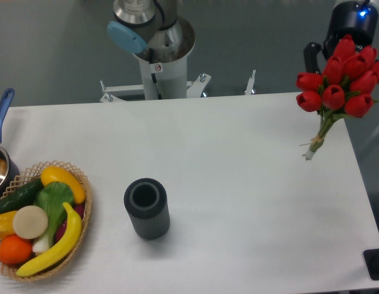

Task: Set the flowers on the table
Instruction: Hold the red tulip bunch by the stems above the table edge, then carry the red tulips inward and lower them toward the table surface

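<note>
The flowers [340, 76], a bunch of red tulips with green stems tied together, hang in the air over the far right edge of the white table [238, 159]. The blooms are up and the tied stem end [310, 152] points down and left, well above the tabletop. My gripper [324, 54] is at the top right, with its black body and a blue light above the blooms. One dark finger [311, 58] shows left of the blooms and the rest is hidden behind them. The gripper holds the bunch near the flower heads.
A dark ribbed cylinder [146, 208] stands upright at front centre-left. A wicker basket [80, 176] of toy fruit and vegetables sits at the front left, with a blue-handled pot [0, 162] behind it. The arm's base [162, 61] stands behind the far edge. A black object [376, 263] is at the front right corner.
</note>
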